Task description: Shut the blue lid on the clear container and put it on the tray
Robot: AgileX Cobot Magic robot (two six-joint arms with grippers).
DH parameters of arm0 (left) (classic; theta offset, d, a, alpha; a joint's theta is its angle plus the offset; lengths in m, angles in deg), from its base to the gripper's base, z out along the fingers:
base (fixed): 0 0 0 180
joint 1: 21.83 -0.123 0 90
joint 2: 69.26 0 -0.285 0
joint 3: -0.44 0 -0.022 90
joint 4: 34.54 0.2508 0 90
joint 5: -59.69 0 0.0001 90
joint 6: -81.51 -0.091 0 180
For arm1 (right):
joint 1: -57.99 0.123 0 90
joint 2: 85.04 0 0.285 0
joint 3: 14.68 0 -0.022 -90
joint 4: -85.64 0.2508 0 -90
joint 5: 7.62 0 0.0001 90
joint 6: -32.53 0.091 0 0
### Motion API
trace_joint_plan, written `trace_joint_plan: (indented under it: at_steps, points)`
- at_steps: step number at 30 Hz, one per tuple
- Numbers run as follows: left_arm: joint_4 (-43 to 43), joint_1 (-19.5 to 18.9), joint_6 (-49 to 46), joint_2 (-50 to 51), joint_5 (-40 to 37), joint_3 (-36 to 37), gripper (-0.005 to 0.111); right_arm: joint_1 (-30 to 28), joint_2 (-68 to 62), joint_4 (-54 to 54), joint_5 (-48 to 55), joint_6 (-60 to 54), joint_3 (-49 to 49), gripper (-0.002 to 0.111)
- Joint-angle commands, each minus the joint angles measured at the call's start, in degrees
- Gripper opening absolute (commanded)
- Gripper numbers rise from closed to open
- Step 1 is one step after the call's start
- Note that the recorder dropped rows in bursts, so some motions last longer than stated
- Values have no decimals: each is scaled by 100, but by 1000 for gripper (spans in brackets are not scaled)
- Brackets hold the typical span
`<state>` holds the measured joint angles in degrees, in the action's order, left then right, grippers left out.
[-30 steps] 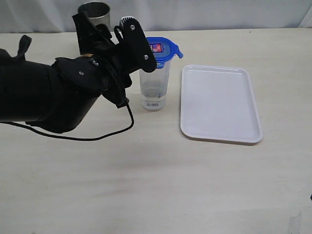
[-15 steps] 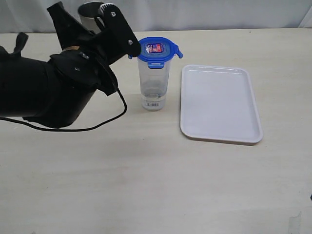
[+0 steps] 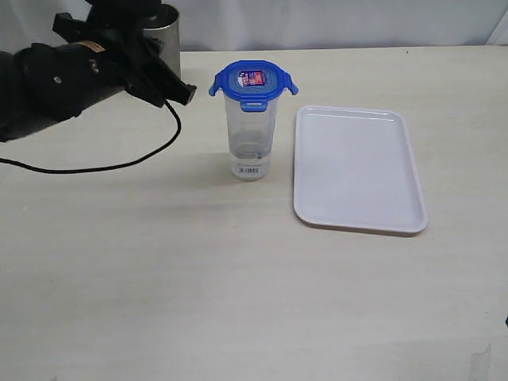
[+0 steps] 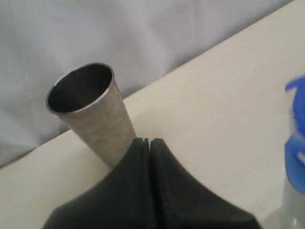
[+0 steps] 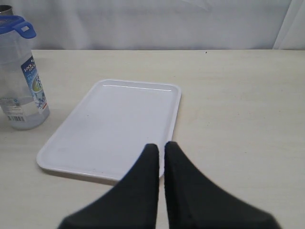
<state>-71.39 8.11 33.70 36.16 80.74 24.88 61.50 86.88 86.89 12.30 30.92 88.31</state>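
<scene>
The clear container [image 3: 252,139], upright under the blue lid [image 3: 253,82], is seen between the near left gripper [image 3: 189,94] and the tray [image 3: 357,171]. The left gripper and the right gripper [image 5: 161,148] are each pressed together and empty.

Left arm [image 3: 48,83] reaches in from the left edge of the exterior view, black-sleeved, wrist nearly level and pointing to the back right. Left gripper [image 3: 183,94] is clamped tight, its fingers [image 4: 162,164] pressed flat together with nothing between them. Right gripper [image 5: 161,147] is the same: tips side by side, closed and empty.
</scene>
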Motion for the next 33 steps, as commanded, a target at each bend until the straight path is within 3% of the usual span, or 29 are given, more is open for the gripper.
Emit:
trace_joint_plan:
  at_steps: [1,4,5,7,14,20,22,23,29,33]
  points:
    - [3573,-401,3808,-51,342,16,0,-30,30,-46,-16,-32,-21,4]
    - [5542,-706,6017,-40,1331,147,0,-30,30,-46,-16,-32,-21,4]
    - [6396,-949,6964,-26,2146,277,0,-30,30,-46,-16,-32,-21,4]
    - [6555,-1205,7357,-26,2824,533,0,-30,30,-46,-16,-32,-21,4]
    - [7321,-1832,7292,100,3000,886,0,-30,30,-58,-16,-61,-21,4]
    - [7582,-2192,7200,1070,3818,873,0,-30,30,-69,-43,-75,-21,4]
    - [7681,-2192,6881,1196,3954,862,0,-30,30,-250,-655,-251,-21,4]
    - [7788,-2192,6722,1251,3965,862,0,-30,30,-262,-1527,-251,-21,4]
    - [7799,-2192,6711,1422,4095,862,0,-20,30,-195,-4072,-25,-21,4]
    - [7799,-2192,6711,1435,4139,862,0,-20,30,-195,-5306,1517,-21,4]
